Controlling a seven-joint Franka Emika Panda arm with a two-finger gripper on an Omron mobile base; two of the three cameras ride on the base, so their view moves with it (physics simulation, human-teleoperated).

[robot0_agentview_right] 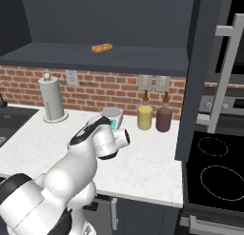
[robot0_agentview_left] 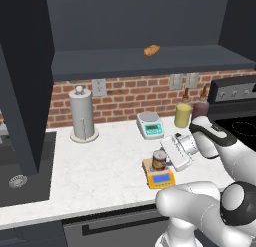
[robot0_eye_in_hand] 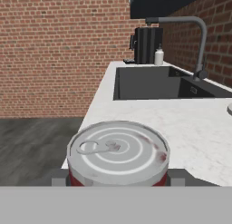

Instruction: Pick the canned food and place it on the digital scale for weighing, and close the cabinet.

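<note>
Claw (robot0_agentview_left: 161,160) sits at the canned food (robot0_agentview_left: 159,161) on the digital scale (robot0_agentview_left: 159,175); its grip is hidden; bench (robot0_agentview_left: 100,166) edge close.

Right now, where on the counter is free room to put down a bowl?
The widest bare patch of counter lies between the paper towel holder and the orange-yellow scale, which carries the can. It is crowded at the brick wall, around the grey-white scale, yellow jar and dark jar.

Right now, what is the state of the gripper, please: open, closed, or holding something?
Gripper: closed on the canned food, which stands on the digital scale.
</note>
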